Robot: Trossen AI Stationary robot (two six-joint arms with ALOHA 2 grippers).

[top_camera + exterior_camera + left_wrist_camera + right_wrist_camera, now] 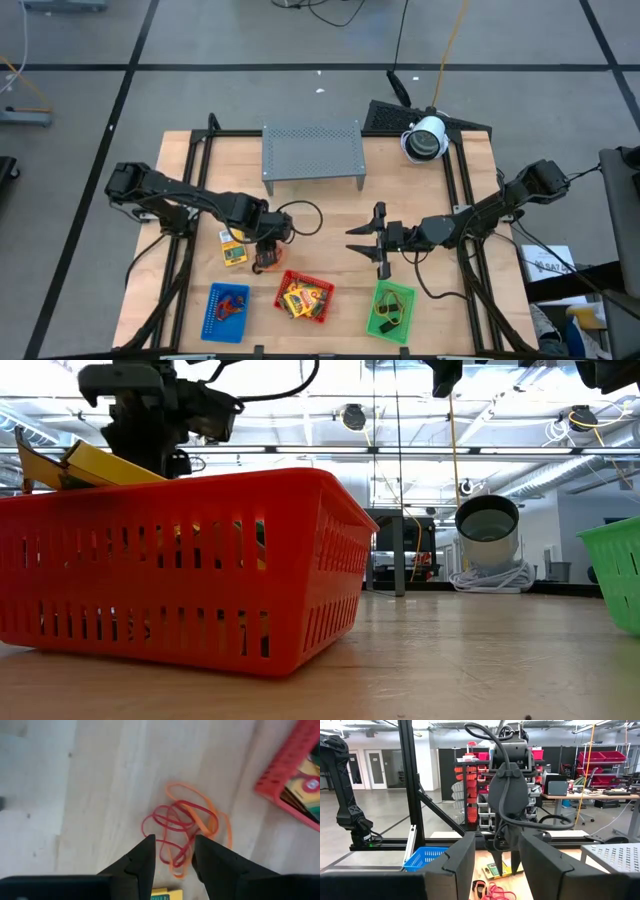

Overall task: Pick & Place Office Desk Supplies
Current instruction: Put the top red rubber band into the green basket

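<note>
A tangle of red and orange rubber bands [185,822] lies flat on the wooden table [330,215], just beyond the red tray [283,281]. My left gripper [174,851] hangs above the bands, pointing down and open, with its fingertips clear of them; the right wrist view shows it [503,862] above the bands [492,892]. A yellow packet [233,252] lies flat beside the bands. More yellow packets lie in the red tray. My right gripper [372,243] stands level at mid-table, open and holding nothing.
Along the near edge stand a blue tray [215,325], the red tray [180,570] and a green tray [405,293]. A grey perforated rack [312,150] stands at the far middle, with a white round device [425,138] to its right. Bare wood lies between the two grippers.
</note>
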